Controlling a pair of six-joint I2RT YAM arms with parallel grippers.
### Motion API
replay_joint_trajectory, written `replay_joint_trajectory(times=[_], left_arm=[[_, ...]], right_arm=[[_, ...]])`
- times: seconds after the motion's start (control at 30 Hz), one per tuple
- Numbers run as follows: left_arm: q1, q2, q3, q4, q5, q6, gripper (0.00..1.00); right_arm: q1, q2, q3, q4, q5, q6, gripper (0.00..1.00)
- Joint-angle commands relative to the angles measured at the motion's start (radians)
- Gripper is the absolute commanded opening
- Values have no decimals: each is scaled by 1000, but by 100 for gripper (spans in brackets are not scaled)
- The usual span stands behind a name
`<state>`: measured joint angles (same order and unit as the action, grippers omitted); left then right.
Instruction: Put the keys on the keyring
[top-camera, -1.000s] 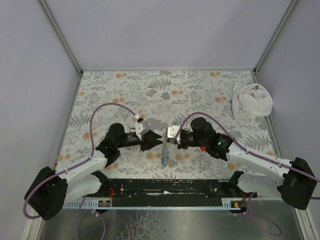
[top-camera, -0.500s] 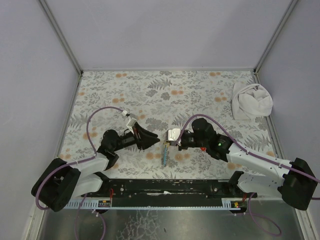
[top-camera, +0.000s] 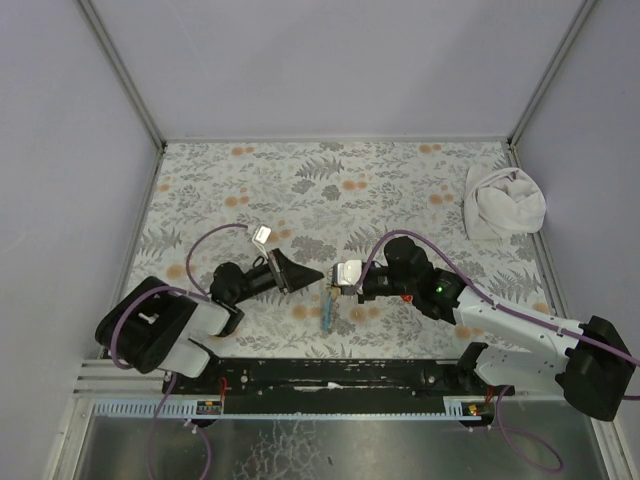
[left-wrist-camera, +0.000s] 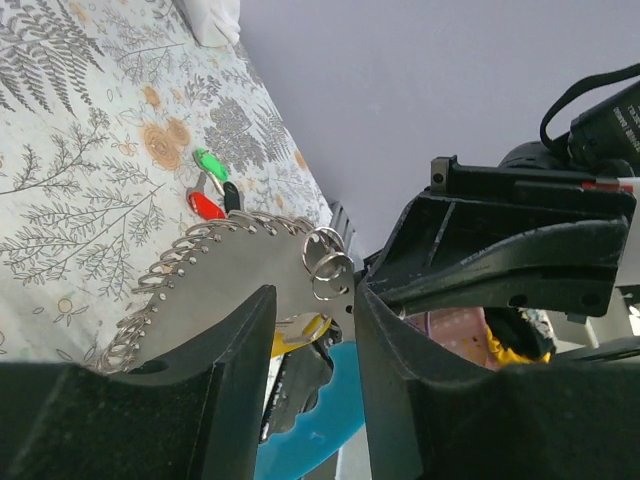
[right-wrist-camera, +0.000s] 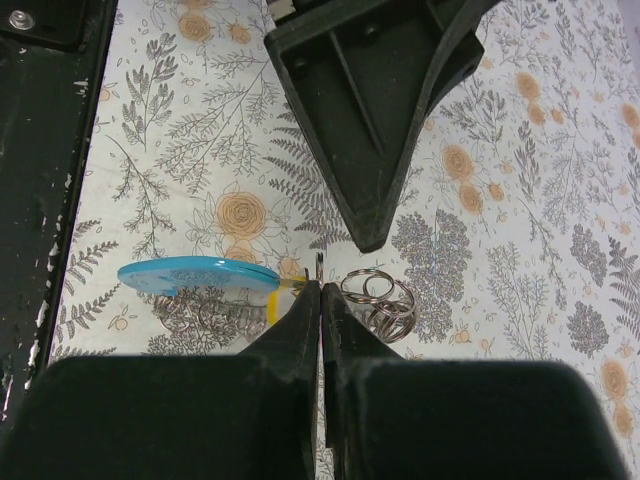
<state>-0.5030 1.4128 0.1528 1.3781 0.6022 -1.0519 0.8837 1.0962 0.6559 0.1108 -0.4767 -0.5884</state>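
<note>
The keyring hangs between the two grippers; in the left wrist view it is a thin grey sheet (left-wrist-camera: 250, 270) edged with small wire rings, with a light blue part (left-wrist-camera: 320, 430) below. My right gripper (right-wrist-camera: 320, 290) is shut on its thin edge, and the blue part (right-wrist-camera: 195, 275) shows to its left. My left gripper (left-wrist-camera: 312, 300) is open, its tips just short of the grey sheet. The tan-yellow key (left-wrist-camera: 300, 330) hangs behind the sheet between my left fingers. The green key (left-wrist-camera: 210, 160), red key (left-wrist-camera: 205, 205) and black key (left-wrist-camera: 232, 195) lie together on the table beyond.
A white cloth bundle (top-camera: 503, 203) lies at the far right of the flowered table (top-camera: 330, 190). Loose split rings (right-wrist-camera: 375, 295) hang beside my right jaws. A black rail (top-camera: 330, 372) runs along the near edge. Grey walls close in three sides.
My left gripper has stayed almost in place, but has turned and now points right at the keyring. My right gripper has held almost still with the keyring.
</note>
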Motion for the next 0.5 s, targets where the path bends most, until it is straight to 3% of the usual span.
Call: replay_joint_trajectory(times=[0.0,0.47], left_arm=[[4,87,34,218,23,-133,35],[-13,109,47,211,51,-124,30]], right_arm=[[-3,-28,14,30,-40,-20,0],[-3,-22,31,30,-53,-30,0]])
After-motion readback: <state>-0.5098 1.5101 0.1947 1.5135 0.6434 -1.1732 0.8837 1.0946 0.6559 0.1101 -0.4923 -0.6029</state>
